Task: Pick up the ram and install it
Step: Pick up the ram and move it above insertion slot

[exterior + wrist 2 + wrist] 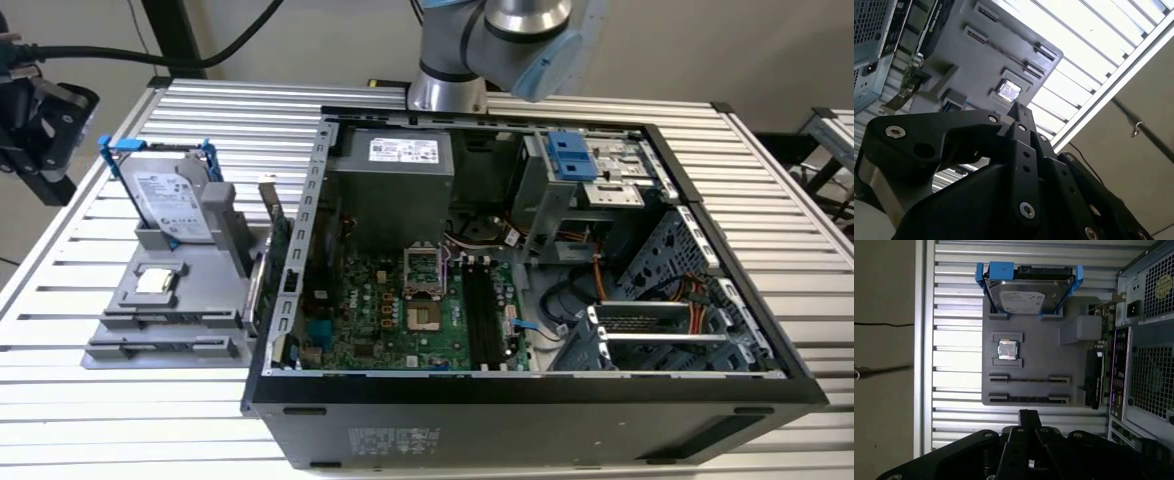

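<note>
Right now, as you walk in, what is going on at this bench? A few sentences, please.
A robot arm works beside an open computer case. Its jaws, shut and empty, hang near a grey holder on the slatted table. The holder carries a hard drive in a blue frame and a small chip. A thin strip in its slot nearest the jaws looks like the ram, not yet picked up.

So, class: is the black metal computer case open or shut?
Open: the black metal computer case has no side cover, leaving its green motherboard exposed.
</note>
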Robot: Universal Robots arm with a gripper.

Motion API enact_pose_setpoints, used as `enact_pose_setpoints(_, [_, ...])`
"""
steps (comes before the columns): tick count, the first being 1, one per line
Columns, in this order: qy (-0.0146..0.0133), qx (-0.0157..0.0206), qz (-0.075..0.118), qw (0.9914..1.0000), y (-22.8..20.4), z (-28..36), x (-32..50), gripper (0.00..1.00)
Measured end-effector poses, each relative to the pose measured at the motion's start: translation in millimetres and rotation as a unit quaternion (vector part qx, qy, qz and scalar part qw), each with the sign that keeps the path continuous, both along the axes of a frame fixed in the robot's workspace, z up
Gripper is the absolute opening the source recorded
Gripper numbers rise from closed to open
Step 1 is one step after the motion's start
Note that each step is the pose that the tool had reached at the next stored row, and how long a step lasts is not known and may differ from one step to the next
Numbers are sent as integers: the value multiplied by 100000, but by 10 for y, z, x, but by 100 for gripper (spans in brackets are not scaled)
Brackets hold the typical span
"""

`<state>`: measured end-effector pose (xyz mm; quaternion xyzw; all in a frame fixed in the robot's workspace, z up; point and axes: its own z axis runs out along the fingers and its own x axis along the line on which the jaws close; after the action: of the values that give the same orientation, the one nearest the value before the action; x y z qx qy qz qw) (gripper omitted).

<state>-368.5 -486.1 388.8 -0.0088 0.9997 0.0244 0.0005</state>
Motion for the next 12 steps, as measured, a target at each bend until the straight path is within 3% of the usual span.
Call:
enact_pose_setpoints(6, [22,-34,3,100000,-6,0,0,0])
enact_pose_setpoints(8, [327,-36,1,99999,-6,0,0,0])
enact_pose_setpoints(12, [393,-36,1,99999,-6,0,0,0])
